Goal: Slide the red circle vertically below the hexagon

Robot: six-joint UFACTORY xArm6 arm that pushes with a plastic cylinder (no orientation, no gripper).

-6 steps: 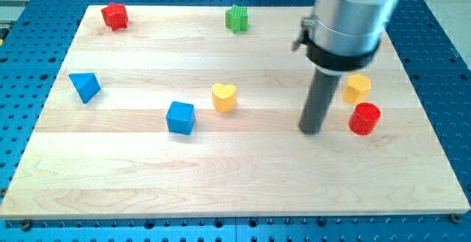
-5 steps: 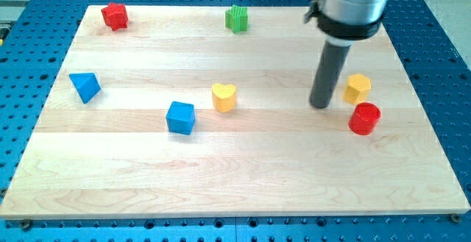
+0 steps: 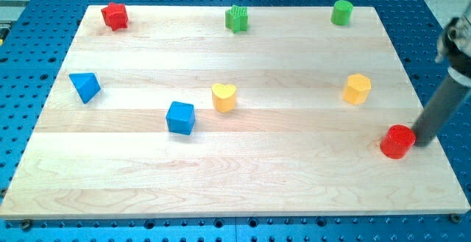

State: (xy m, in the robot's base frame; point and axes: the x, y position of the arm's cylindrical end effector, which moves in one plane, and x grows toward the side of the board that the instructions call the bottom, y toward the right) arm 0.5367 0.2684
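Observation:
The red circle [image 3: 397, 141] lies near the board's right edge, low in the view. The yellow hexagon [image 3: 357, 89] sits above it and to its left. My tip [image 3: 422, 140] is just right of the red circle, touching or nearly touching its right side. The rod rises from there toward the view's upper right.
A wooden board [image 3: 280, 190] lies on a blue perforated table. On it are a red block [image 3: 114, 15] at top left, a green block [image 3: 236, 18] at top middle, a green cylinder [image 3: 341, 12] at top right, a blue triangle [image 3: 85, 86], a blue cube [image 3: 180, 117] and a yellow heart [image 3: 224, 96].
The rod has moved from left of the hexagon to the right side of the red circle. The red circle now lies lower and further right. The green cylinder has come into view.

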